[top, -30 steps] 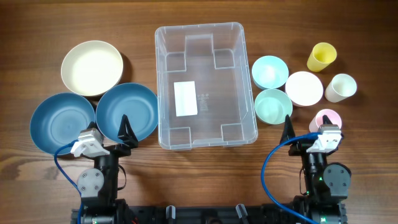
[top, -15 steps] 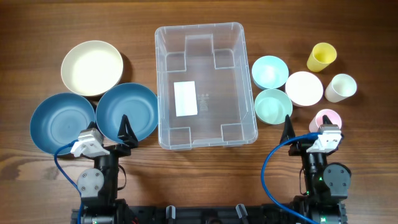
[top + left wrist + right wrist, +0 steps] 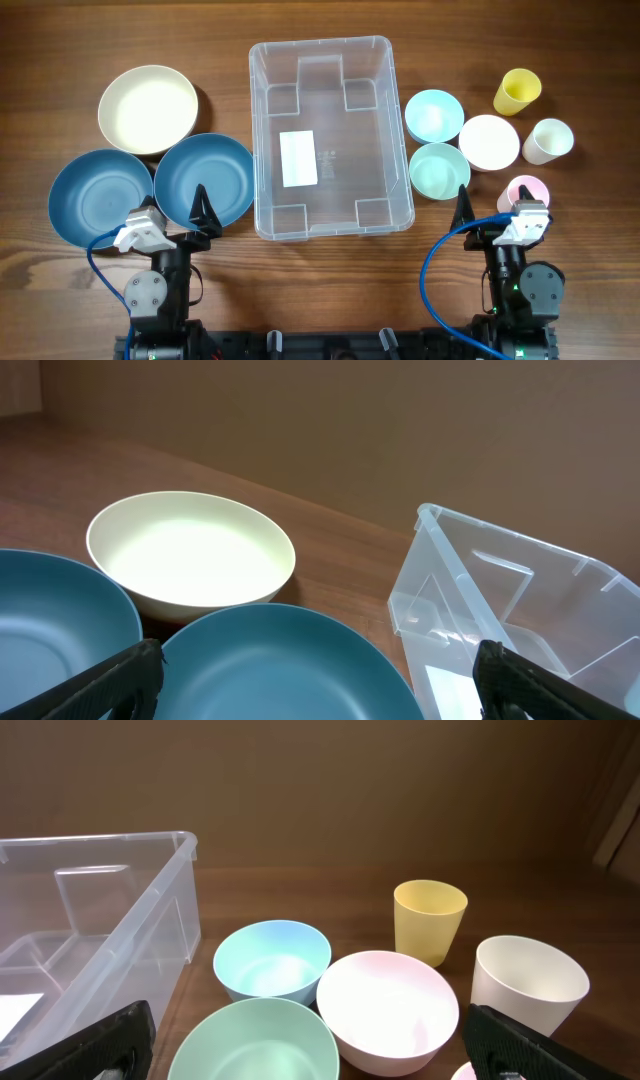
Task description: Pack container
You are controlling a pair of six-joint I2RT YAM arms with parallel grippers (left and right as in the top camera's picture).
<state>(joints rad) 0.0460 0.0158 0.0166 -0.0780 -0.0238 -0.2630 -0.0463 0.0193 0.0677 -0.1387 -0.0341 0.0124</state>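
Observation:
The clear plastic container (image 3: 330, 135) stands empty mid-table, a white label on its bottom; it shows in the left wrist view (image 3: 520, 610) and the right wrist view (image 3: 90, 920). My left gripper (image 3: 200, 215) is open at the front left, over the near rim of a blue bowl (image 3: 204, 178), which also shows in the left wrist view (image 3: 280, 665). My right gripper (image 3: 490, 212) is open at the front right, just before a green bowl (image 3: 439, 170), also in the right wrist view (image 3: 260, 1040).
Left: a second blue bowl (image 3: 98, 198) and a cream bowl (image 3: 148, 108). Right: a light blue bowl (image 3: 433, 115), a pale pink bowl (image 3: 488, 141), a yellow cup (image 3: 517, 91), a white cup (image 3: 548, 140), a pink cup (image 3: 523, 190).

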